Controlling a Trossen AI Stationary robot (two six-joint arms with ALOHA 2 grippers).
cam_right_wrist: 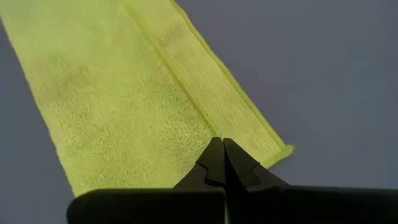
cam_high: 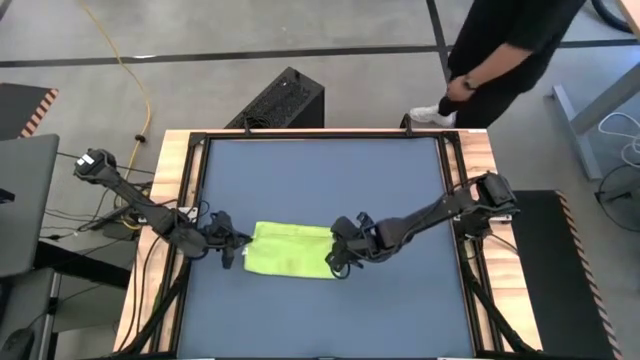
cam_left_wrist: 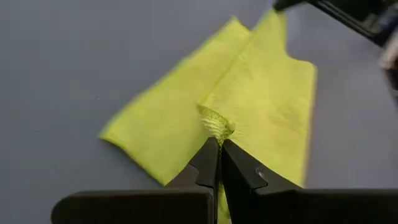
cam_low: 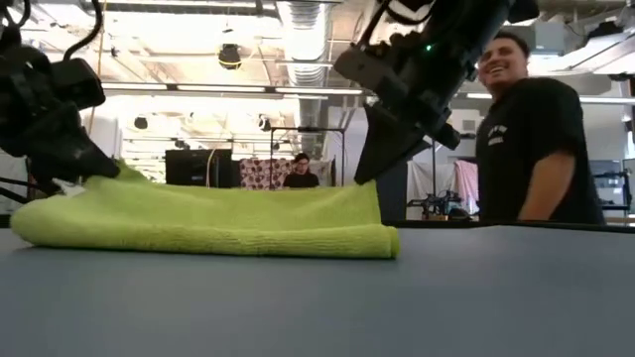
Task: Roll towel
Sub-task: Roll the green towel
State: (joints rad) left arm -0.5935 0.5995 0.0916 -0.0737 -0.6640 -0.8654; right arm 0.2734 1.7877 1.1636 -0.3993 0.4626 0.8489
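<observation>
A small lime-green soft cloth towel (cam_high: 288,250), folded into a flat oblong, lies near the middle of the dark blue-grey table mat (cam_high: 320,180), between the two arms. The left gripper (cam_left_wrist: 219,142) sits at the towel's left end with its dark fingers pressed together, pinching a small puckered bit of the cloth's edge. The right gripper (cam_right_wrist: 222,146) is at the towel's right end, its fingers likewise closed tip to tip just over the cloth near a corner, though whether they pinch any fabric cannot be told.
</observation>
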